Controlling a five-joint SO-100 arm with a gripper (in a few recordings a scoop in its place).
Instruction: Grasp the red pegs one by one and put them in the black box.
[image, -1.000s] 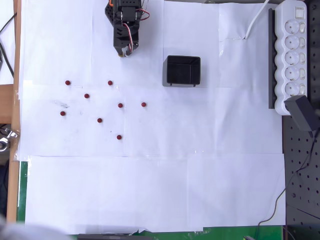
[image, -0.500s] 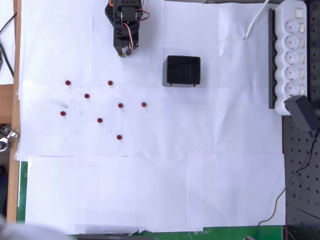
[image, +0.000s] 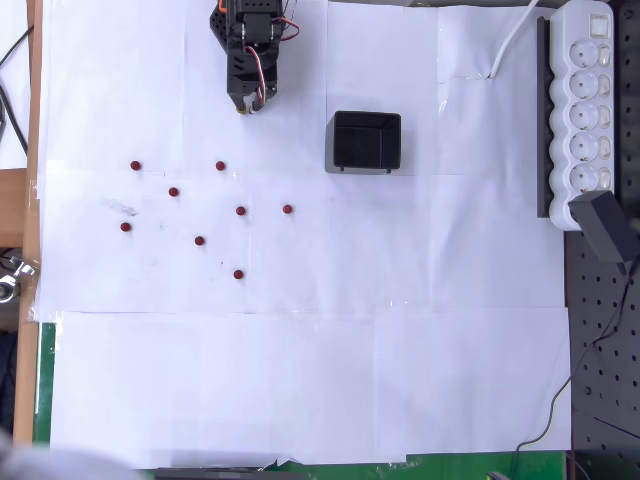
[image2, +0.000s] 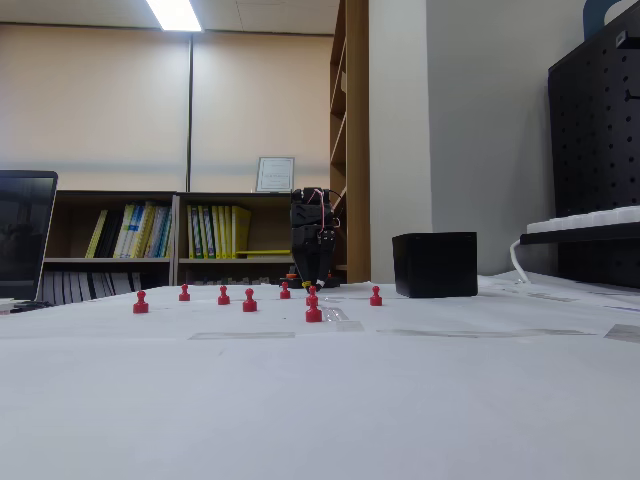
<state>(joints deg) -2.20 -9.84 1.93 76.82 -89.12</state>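
You are at the very start of the job: all eight pegs (image: 200, 240) stand on the white paper of the worktop (image: 300, 380), none is in the box (image: 364, 141), and the pincer (image: 247, 104) carries nothing.

In the overhead view the pegs lie scattered in the left half of the paper, the box sits to their right and a little farther back, well apart from them, and the arm is folded at the far edge, its tip pointing toward the near side. Whether the jaws are parted or closed you cannot tell; the tip is too small and dark in the overhead view, and in the fixed view the pincer (image2: 316, 284) shows only as a dark block behind the row of pegs (image2: 314, 310).

Your next move, as I judge it, is to pick one peg and reach for it. The far peg (image: 220, 166) lies closest to the tip and stands clear of the others, so it looks the easiest first target. Come down over it with the jaws parted and close on the head. These pegs are tiny and upright, so a sideways brush may well tip one or roll it off.
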